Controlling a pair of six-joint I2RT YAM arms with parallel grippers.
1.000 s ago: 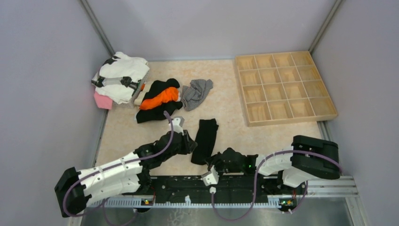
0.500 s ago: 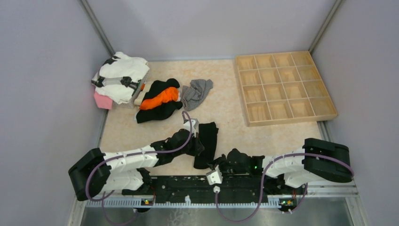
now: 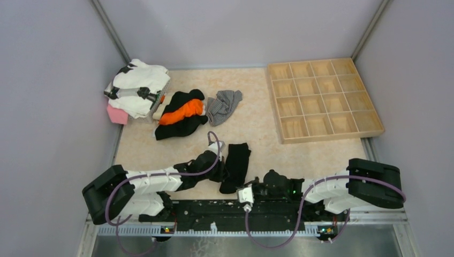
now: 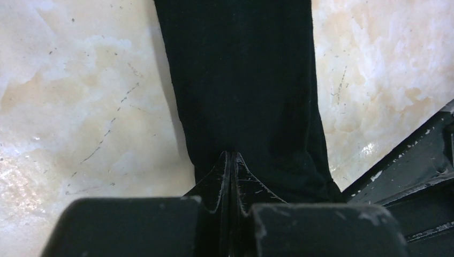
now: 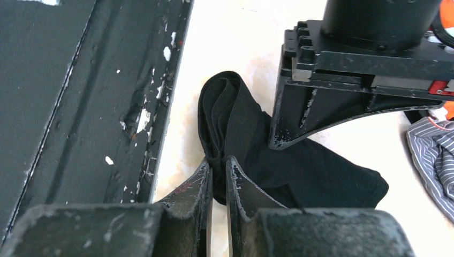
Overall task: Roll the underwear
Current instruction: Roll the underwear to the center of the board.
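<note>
Since a second ago: left pincer [image 4: 231, 158] has swung in and clenched, tips pressed on black underwear [image 3: 236, 160] mid-length; can't tell if cloth is pinched. Unchanged: right pincer [image 5: 217, 164], grasping its folded near end. Garment lies on bench [image 3: 257, 126]. Beyond it: grey striped underwear [image 3: 224, 105], orange-black heap [image 3: 181, 115]. Beyond, rightward: wooden tray [image 3: 332, 137].
</note>
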